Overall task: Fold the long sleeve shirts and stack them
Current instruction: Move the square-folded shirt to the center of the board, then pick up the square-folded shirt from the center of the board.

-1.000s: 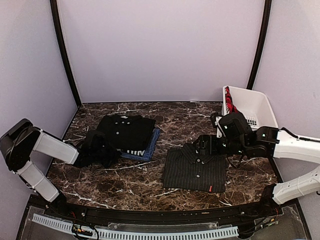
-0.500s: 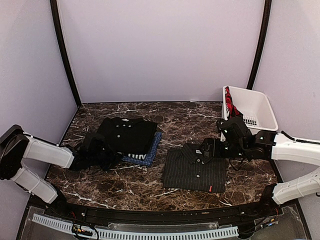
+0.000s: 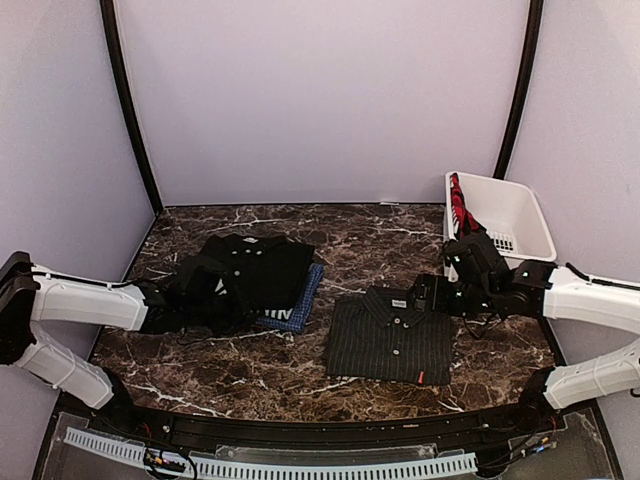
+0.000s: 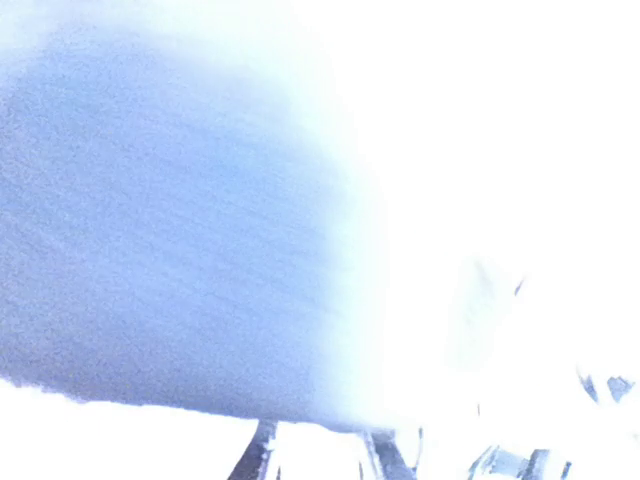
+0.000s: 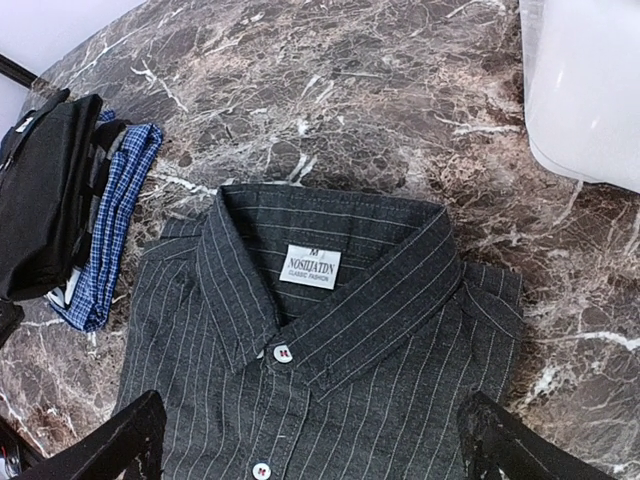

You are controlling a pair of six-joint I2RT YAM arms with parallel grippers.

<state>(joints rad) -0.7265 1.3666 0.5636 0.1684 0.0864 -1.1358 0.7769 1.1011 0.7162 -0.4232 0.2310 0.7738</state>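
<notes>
While I watch from overhead, the dark marble surface (image 3: 260, 370) spreads under both arms. The white basket (image 3: 525, 215) stands behind my right claw (image 3: 425, 292), off to its right. The folded pinstriped shirt (image 3: 390, 340) lies just beneath that claw, collar end nearest it. The claw is spread wide, with nothing between its fingers (image 5: 140, 440). The folded black shirt (image 3: 262, 265) rests on the blue shirt (image 3: 295, 312), well to that claw's left. My left claw (image 3: 222, 292) is at that pile's near left edge. Its wrist camera is washed out, so I cannot tell whether the left claw, a little open, holds cloth.
</notes>
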